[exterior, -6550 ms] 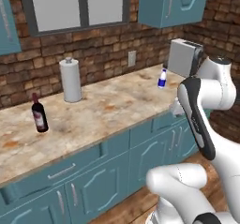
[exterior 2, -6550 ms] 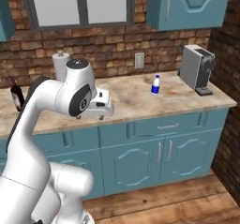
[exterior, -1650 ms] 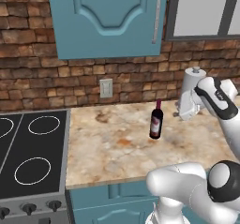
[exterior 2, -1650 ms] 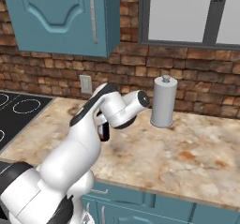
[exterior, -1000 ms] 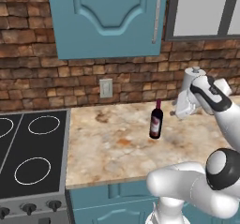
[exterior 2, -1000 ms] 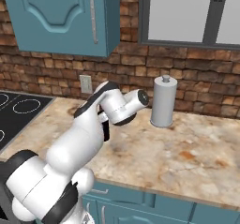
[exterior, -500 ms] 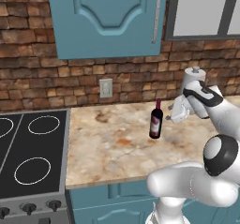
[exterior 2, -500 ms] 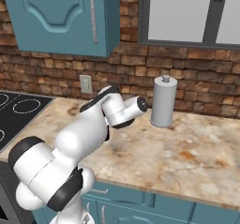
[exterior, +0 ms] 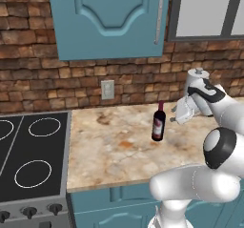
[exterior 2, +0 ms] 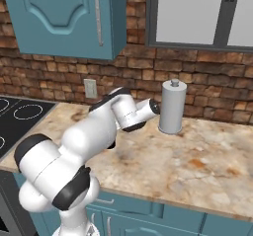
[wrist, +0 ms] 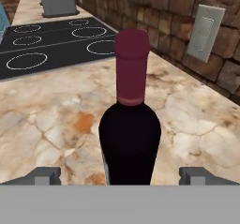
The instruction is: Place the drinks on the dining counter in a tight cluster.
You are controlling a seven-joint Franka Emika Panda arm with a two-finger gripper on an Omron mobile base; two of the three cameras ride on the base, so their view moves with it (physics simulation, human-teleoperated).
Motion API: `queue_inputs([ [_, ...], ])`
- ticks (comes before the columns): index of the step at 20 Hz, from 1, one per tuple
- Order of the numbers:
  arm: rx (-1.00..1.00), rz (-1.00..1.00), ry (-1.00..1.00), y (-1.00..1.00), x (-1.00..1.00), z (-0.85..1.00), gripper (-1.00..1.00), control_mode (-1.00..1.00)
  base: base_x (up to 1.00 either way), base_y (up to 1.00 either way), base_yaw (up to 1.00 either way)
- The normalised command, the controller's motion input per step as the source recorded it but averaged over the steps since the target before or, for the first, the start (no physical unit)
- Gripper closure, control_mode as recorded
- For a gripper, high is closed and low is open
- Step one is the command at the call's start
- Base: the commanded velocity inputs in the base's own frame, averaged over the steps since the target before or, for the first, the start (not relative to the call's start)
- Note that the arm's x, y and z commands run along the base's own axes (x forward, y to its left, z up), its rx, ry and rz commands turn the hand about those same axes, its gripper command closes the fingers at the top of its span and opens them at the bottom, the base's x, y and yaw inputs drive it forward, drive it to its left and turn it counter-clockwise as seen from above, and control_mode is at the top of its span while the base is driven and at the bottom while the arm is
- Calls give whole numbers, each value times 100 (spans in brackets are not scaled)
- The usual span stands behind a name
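Now, left base view: wine bottle [exterior: 158,123] stands upright on the marbled counter [exterior: 114,150], dark glass, red label; gripper [exterior: 177,117] just beside its neck.
Right base view: grey canister [exterior 2: 172,106] by the brick wall; arm hides the bottle.
Hand view: red-capped neck centred ahead of spread fingertips [wrist: 44,175], untouched; stove [wrist: 51,42] beyond.

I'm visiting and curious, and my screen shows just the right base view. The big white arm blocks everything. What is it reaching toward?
Observer: A dark wine bottle, standing upright on the marbled counter.
Operator: Is it grabbed yet?
Observer: No. The gripper is open, both fingertips still short of the bottle.
Operator: Anything to the left of that bottle?
Observer: A black stovetop with ring burners adjoins the counter's left end.
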Motion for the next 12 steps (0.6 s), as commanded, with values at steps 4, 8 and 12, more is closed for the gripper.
queue_inputs([
  [4,0,0,-1,11,0,-3,-100,-100,0,0,0],
  [8,0,0,-7,6,1,-7,-100,-100,0,0,0],
  [12,3,1,-2,0,0,0,-100,-100,0,0,0],
])
